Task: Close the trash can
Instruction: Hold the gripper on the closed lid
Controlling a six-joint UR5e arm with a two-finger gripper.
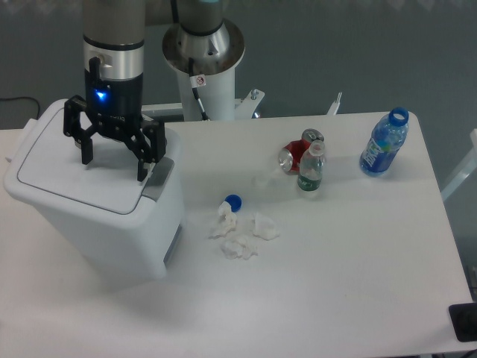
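The large white trash can (112,224) stands at the left of the table. Its flat white lid (74,175) lies down flush on the rim, and the grey push tab (158,179) shows at the right edge. My gripper (113,168) hangs over the lid, open, its two black fingers (141,168) spread wide with the tips at or just above the lid surface. Nothing is held between them.
A blue bottle cap (233,201) and crumpled white tissues (242,235) lie mid-table. A red can (296,153) and a small clear bottle (310,170) sit further right, and a blue bottle (384,143) near the right edge. The robot's white base (205,63) stands behind.
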